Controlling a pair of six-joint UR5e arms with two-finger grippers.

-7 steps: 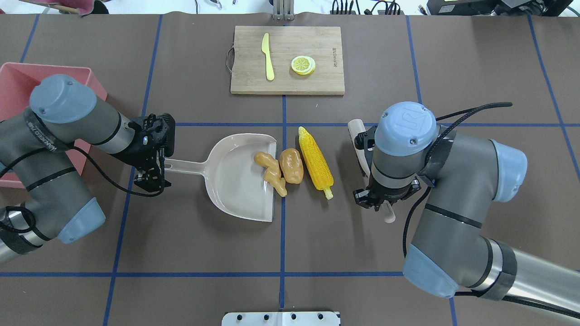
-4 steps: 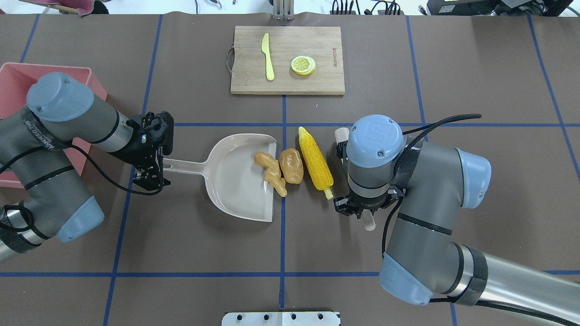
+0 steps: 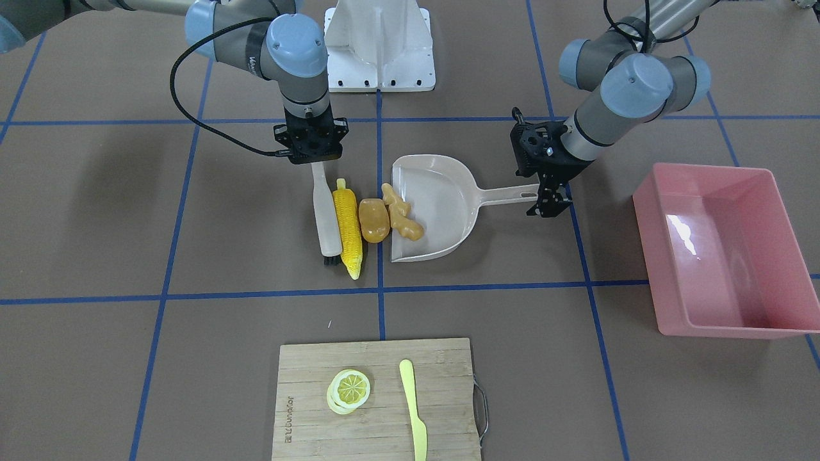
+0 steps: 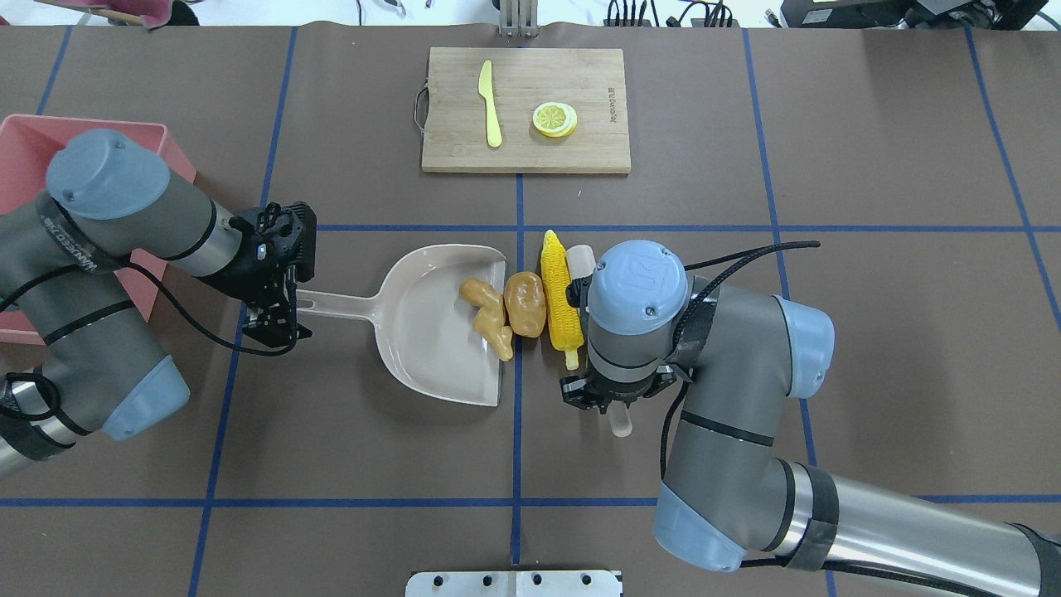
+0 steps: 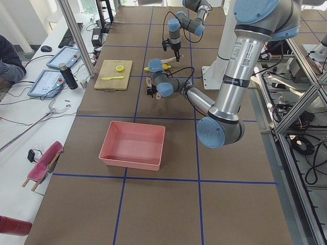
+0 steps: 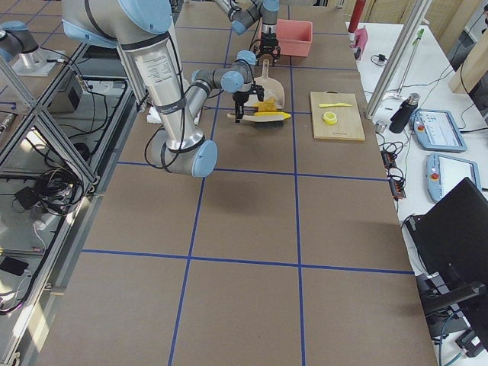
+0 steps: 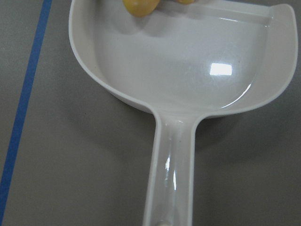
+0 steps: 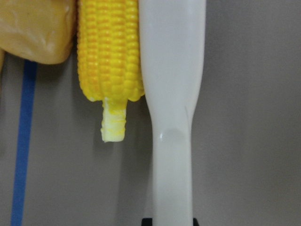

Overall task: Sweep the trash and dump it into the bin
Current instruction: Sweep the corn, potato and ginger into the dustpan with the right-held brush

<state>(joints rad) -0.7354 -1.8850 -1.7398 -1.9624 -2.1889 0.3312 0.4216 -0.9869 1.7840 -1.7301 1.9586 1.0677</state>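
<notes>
The yellow corn cob [image 4: 557, 298] lies pressed between a white brush [image 3: 323, 214] and the tan potato lump [image 4: 526, 303]. The knobbly ginger piece [image 4: 487, 307] lies just inside the mouth of the beige dustpan [image 4: 423, 332], touching the potato. My right gripper [image 4: 603, 396] is shut on the brush handle; the right wrist view shows the brush [image 8: 174, 94] flush against the corn [image 8: 110, 56]. My left gripper [image 4: 286, 313] is open over the dustpan's handle end [image 7: 174, 179]. The pink bin [image 3: 724, 250] stands empty beyond my left arm, partly hidden in the overhead view [image 4: 25, 149].
A wooden cutting board [image 4: 580, 66] at the table's far side holds a pale yellow knife [image 4: 491, 104] and a lemon slice [image 4: 554, 118]. The robot's white base [image 3: 379, 45] is at the near side. Blue tape lines cross the brown table.
My right arm has moved left with the brush, pushing the corn straight against the potato and nudging the potato and ginger toward the dustpan. The left arm and the dustpan have hardly moved.
</notes>
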